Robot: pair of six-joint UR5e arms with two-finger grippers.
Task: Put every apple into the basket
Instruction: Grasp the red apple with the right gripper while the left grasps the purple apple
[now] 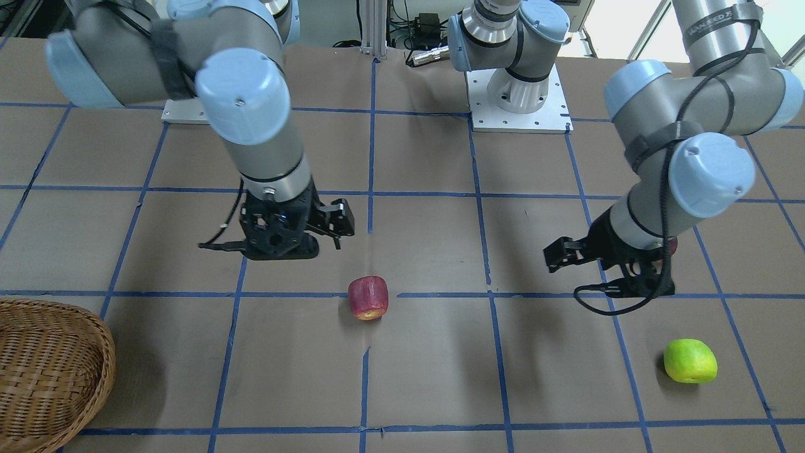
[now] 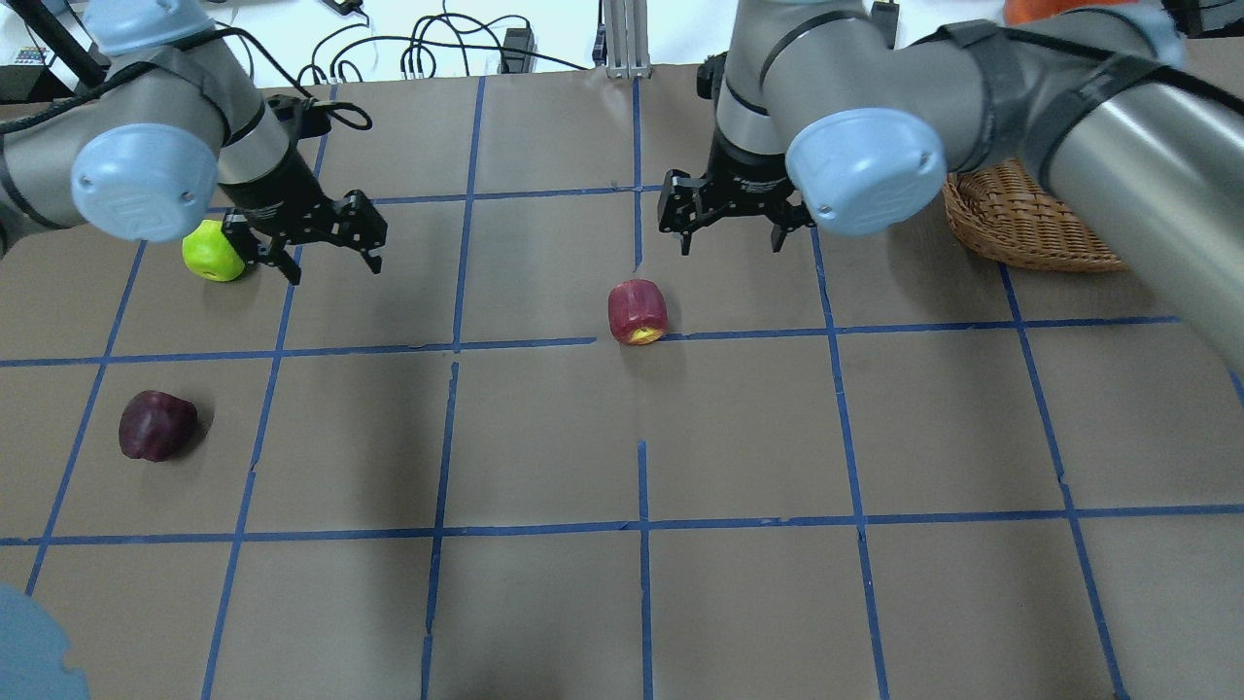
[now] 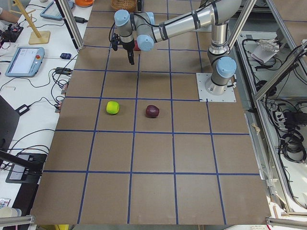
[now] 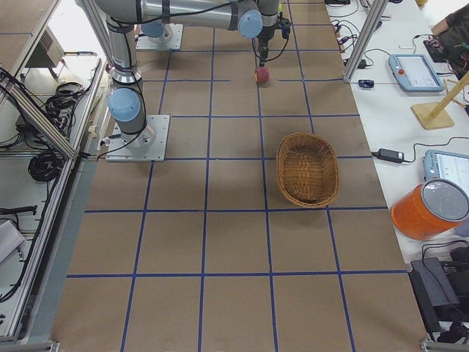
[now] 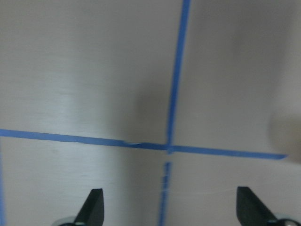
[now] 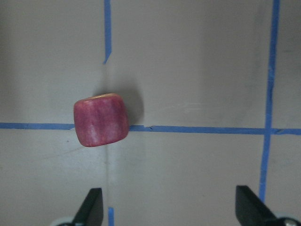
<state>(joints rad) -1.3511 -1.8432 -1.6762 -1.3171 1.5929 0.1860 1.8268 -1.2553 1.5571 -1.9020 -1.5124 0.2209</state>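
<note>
Little of the strap lettering (image 1: 707,26) is legible; basket (image 1: 100,333) is cropped; left hand (image 2: 334,270) and right hand (image 2: 731,245) are held spread, empty.

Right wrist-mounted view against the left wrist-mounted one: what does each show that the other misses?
Only the right wrist view shows the red apple, lying on a blue tape line ahead of the right gripper. The left wrist view, like the right, shows a tape crossing, with no apple in sight. Shared: both the right gripper and the left gripper are open and empty above the brown table.
</note>
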